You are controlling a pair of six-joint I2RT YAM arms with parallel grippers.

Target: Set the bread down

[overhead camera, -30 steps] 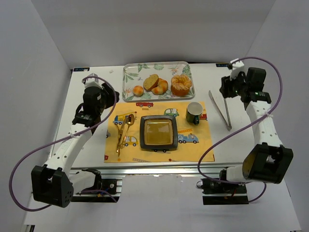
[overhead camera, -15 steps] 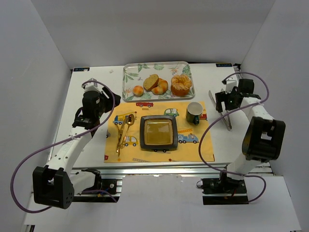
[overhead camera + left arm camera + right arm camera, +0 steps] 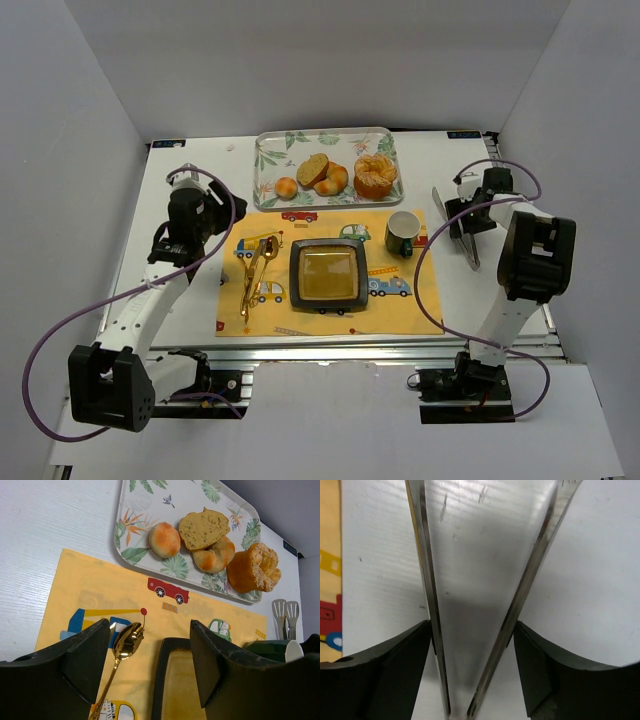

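Observation:
The bread (image 3: 286, 187), a small round golden bun, lies at the front left of the leaf-patterned tray (image 3: 270, 150); in the left wrist view the bread (image 3: 165, 539) sits on the tray (image 3: 135, 510) beside cut slices. My left gripper (image 3: 213, 216) hovers open over the placemat's left side, well short of the tray. Nothing is between its fingers (image 3: 150, 655). My right gripper (image 3: 462, 218) is down at the metal tongs (image 3: 468, 245) on the right of the table. Its pads touch both arms of the tongs (image 3: 427, 555), which lie between the fingers (image 3: 471, 635).
On the yellow placemat (image 3: 400, 300) sit a dark square plate (image 3: 327, 274), a gold spoon (image 3: 252, 280) and a green mug (image 3: 403, 233). Cut bread slices (image 3: 320, 172) and a ridged orange pastry (image 3: 374, 176) share the tray.
The right arm has swung down from a raised pose onto the tongs and its jaws have opened wider, with the tongs now between them. The left arm has barely shifted, and its jaws have opened.

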